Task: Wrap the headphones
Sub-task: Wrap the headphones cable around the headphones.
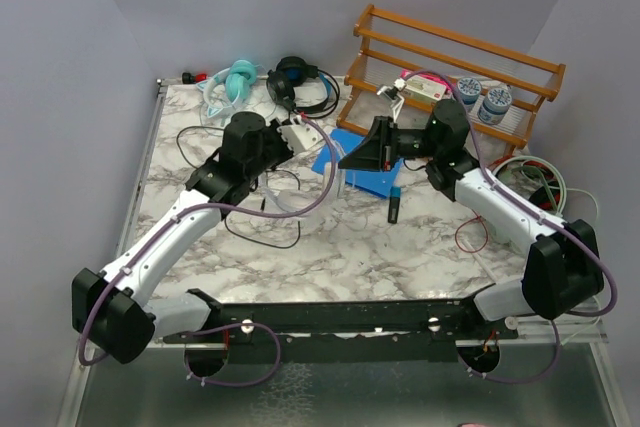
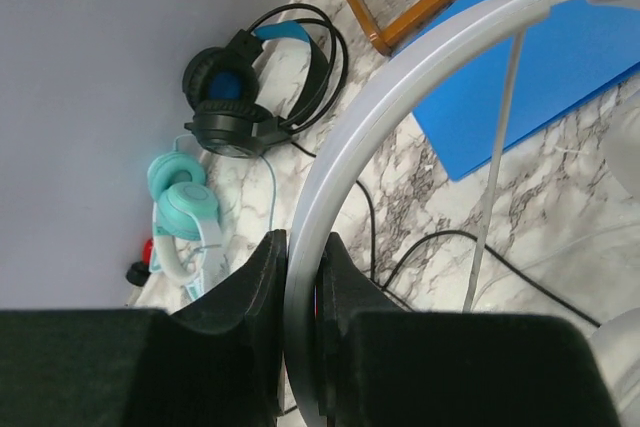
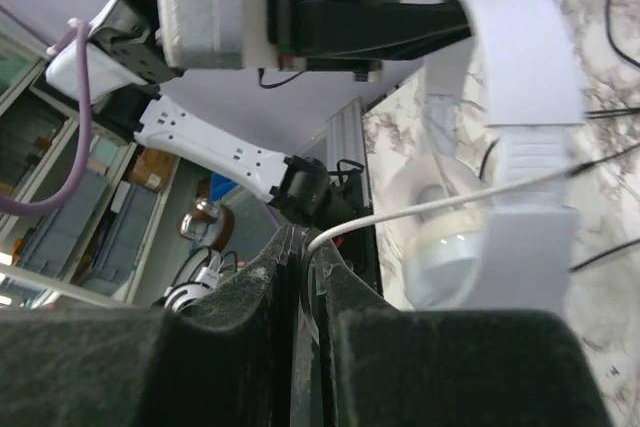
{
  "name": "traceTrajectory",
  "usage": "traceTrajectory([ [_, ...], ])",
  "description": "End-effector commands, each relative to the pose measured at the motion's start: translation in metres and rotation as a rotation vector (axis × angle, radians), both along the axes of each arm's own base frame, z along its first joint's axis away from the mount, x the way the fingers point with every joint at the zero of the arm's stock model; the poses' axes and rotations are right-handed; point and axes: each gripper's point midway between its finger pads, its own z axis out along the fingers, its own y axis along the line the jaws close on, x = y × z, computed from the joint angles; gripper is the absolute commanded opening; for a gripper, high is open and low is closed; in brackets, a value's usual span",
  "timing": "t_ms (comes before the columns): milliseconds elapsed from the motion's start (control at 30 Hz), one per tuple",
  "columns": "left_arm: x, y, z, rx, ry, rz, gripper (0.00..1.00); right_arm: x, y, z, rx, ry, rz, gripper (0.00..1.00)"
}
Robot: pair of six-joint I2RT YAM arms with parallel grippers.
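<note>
The white headphones (image 1: 297,134) hang above the marble table between both arms. My left gripper (image 2: 305,247) is shut on their white headband (image 2: 400,77). Their thin white cable (image 3: 430,205) runs from the ear cup (image 3: 450,242) into the narrow gap of my right gripper (image 3: 308,247). Its jaws stand slightly apart, so the cable lies loose between them. From above, my left gripper (image 1: 272,147) and my right gripper (image 1: 344,163) face each other mid-table. The black-and-blue headphones (image 1: 295,82) and the teal headphones (image 1: 238,80) lie at the back.
A wooden rack (image 1: 450,57) with two small jars (image 1: 468,90) stands at the back right. A blue sheet (image 1: 360,175) and a black marker (image 1: 396,209) lie under the right gripper. Black cable loops (image 1: 262,232) sprawl at front left; coloured wires (image 1: 530,177) sit at the right edge.
</note>
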Motion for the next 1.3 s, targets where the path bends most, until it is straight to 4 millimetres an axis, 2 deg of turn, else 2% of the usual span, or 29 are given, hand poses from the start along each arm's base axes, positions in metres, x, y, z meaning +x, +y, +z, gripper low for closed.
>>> traceTrajectory([
  [0,0.018,0.004,0.020,-0.184,0.027,0.169,0.00,-0.013,0.016,0.011,0.048,-0.014,0.052,0.17],
  [167,0.045,0.038,0.020,-0.400,0.099,0.611,0.00,-0.004,0.024,0.001,0.026,-0.007,-0.013,0.20],
  [267,0.055,0.049,0.009,-0.486,0.149,0.825,0.00,0.002,0.031,-0.008,0.008,-0.005,-0.052,0.20],
  [333,0.056,0.048,0.002,-0.553,0.185,0.887,0.00,0.002,0.038,-0.015,-0.005,-0.005,-0.055,0.21],
  [500,0.053,0.042,0.004,-0.714,0.222,0.930,0.00,0.007,0.047,-0.038,-0.057,-0.012,-0.101,0.22],
  [667,0.053,0.042,0.013,-0.746,0.205,0.924,0.00,0.013,0.028,-0.046,-0.084,-0.139,-0.258,0.31],
  [900,0.051,0.044,0.022,-0.754,0.183,0.903,0.00,0.000,0.009,-0.042,-0.106,-0.293,-0.297,0.46],
  [1033,0.049,0.044,0.027,-0.764,0.180,0.890,0.00,0.013,-0.011,-0.045,-0.164,-0.322,-0.447,0.48],
  [1100,0.048,0.043,0.031,-0.771,0.179,0.881,0.00,0.016,-0.023,-0.046,-0.167,-0.349,-0.530,0.57],
  [1167,0.047,0.043,0.033,-0.775,0.182,0.872,0.00,0.016,-0.036,-0.047,-0.149,-0.372,-0.603,0.74],
  [1267,0.045,0.041,0.039,-0.788,0.182,0.856,0.00,0.015,-0.050,-0.062,-0.152,-0.370,-0.677,0.91],
])
